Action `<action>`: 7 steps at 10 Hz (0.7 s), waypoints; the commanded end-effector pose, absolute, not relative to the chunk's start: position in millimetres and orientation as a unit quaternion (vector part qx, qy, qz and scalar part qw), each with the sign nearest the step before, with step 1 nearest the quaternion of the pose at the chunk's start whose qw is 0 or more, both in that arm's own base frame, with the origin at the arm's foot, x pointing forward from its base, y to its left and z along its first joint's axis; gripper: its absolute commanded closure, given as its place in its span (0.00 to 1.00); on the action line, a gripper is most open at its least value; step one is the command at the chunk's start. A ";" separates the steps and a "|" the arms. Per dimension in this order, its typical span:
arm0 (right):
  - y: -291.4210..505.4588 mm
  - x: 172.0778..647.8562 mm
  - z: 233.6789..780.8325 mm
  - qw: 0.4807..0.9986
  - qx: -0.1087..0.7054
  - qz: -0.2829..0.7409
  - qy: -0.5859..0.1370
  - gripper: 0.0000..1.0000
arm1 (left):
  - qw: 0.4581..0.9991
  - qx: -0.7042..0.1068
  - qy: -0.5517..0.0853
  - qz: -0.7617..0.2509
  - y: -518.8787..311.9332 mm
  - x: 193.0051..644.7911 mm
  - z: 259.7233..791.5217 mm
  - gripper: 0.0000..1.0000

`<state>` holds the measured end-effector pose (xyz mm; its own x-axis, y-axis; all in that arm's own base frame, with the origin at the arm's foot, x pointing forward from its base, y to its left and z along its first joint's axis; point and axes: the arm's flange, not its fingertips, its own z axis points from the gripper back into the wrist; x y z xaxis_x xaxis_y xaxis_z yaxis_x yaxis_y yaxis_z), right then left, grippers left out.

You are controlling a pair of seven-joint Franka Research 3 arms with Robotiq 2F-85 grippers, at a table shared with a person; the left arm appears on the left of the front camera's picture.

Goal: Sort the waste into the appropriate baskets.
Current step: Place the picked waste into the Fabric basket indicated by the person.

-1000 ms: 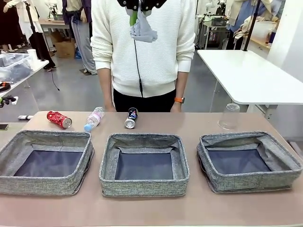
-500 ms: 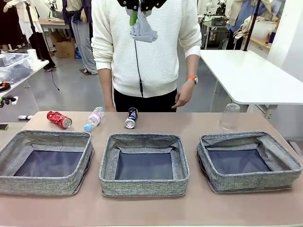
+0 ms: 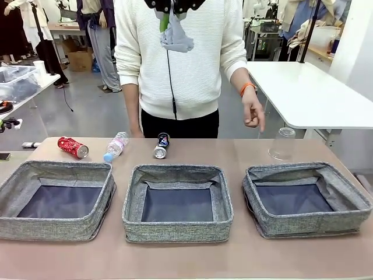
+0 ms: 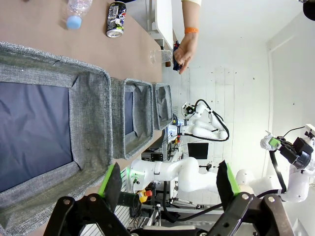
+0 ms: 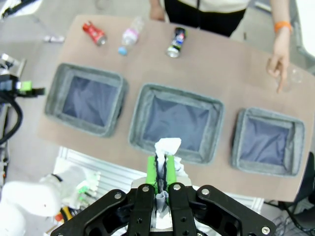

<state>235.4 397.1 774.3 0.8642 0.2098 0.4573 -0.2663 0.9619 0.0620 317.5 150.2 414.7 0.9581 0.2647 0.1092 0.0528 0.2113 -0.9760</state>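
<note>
R gripper [image 5: 161, 173] is clenched on the paper ball [image 5: 167, 146], high over the table [image 3: 245, 256] about the mid basket [image 3: 175, 230]. L gripper [image 4: 167, 184] is released, jaws wide, nothing in it, near the L basket [image 4: 93, 123]. Red can [image 3: 73, 147], bottle [image 3: 116, 146] and dark can [image 3: 161, 145] lie behind the L and mid baskets. Cup [image 3: 283, 143] stands behind the R basket [image 3: 303, 224], with the person's hand [image 3: 253, 114] near it, not touching.

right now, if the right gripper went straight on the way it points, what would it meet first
Most likely the middle basket: the right gripper, shut on the crumpled paper ball, points down from above at that basket's near wall. Nothing else shows in between, though depth is hard to judge.
</note>
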 end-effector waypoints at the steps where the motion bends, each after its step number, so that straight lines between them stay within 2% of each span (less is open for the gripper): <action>1: 395.4 233.9 776.1 0.964 0.069 0.119 -0.226 0.93 | 0.765 -0.627 -0.133 0.060 149.8 316.5 415.3 0.00; 6: 397.1 235.4 774.3 0.963 0.062 0.124 -0.229 0.93 | 0.765 -0.627 -0.133 0.060 149.8 316.5 415.3 0.00; 7: 373.2 252.0 759.6 0.963 0.077 0.158 -0.202 0.93 | 0.765 -0.627 -0.133 0.060 149.8 316.5 415.3 0.00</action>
